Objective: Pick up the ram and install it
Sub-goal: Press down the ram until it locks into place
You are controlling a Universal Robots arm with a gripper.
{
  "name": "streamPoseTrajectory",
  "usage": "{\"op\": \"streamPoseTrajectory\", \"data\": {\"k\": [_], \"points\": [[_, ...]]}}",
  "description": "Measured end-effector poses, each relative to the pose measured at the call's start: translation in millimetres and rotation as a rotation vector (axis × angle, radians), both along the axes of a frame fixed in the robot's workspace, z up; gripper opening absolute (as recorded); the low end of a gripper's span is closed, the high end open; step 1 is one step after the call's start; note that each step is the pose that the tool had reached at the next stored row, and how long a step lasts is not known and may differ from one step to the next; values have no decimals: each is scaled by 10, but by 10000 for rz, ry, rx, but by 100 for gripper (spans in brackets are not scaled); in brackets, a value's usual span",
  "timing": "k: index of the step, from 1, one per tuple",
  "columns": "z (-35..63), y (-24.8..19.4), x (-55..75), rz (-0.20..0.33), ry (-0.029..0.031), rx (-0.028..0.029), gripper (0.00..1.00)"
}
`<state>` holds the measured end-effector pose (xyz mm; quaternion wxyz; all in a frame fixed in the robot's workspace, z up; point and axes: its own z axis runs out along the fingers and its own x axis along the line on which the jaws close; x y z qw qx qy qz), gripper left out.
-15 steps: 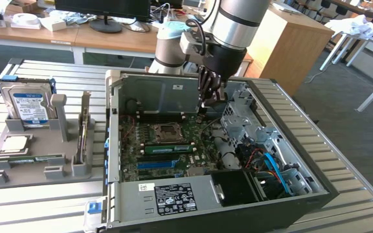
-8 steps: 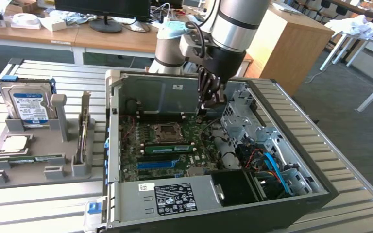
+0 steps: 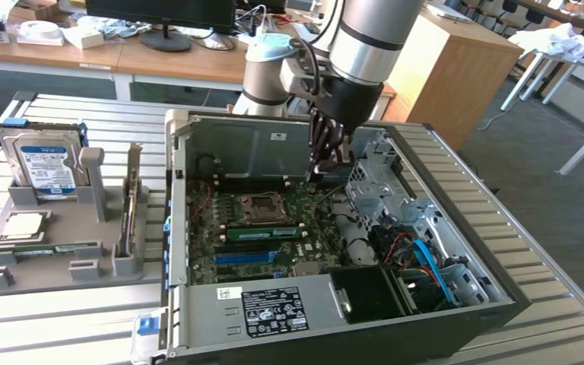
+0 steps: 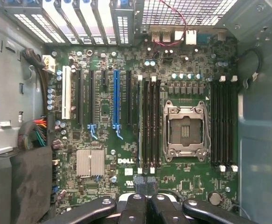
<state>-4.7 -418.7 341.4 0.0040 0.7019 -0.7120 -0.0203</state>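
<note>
Wrist view: the gripper (image 4: 144, 183), shut and empty, hangs over the motherboard (image 4: 126, 161) at the end of the memory slots. The ram (image 3: 261, 232) stands green in a slot beside the bare socket (image 4: 185, 128), so seating looks done or nearly; latching cannot be told. Another stick (image 3: 43, 249) lies in the tray (image 3: 49, 277), well apart.

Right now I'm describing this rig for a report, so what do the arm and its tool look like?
The arm is a thick silver-grey tube with a pale blue joint cap and a black wrist section. A black cable runs along it. The tool is black, built of linked bars fixed with round bolts.
</note>
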Motion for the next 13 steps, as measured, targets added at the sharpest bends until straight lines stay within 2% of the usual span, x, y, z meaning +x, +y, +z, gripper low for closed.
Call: {"op": "streamPoseTrajectory", "data": {"k": [13], "points": [[-107, -1, 0, 0, -1, 1, 10]]}}
